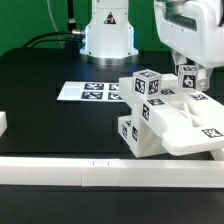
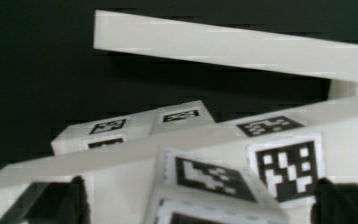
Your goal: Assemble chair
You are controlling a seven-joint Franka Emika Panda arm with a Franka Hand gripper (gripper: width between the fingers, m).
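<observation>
Chair: chunky white plastic tagged assembly (image 1: 165, 115), beside long low white border rail (image 1: 60, 172).
Gripper (image 1: 188, 78): above assembly; jaws wide open.
Advice: descend squarely, avoid tilting posts.

On the black tabletop (image 1: 40, 75) a cluster of chunky white chair pieces (image 1: 165, 120) with black-and-white tags sits toward the exterior view's right, close to the long white border rail (image 1: 60, 172) running along the near edge. The gripper (image 1: 187, 72) reaches down from above onto the cluster's far right side; its jaws stand wide open. The marker board (image 1: 88, 92) lies flat behind the cluster, before the arm's white base (image 1: 108, 35).
</observation>
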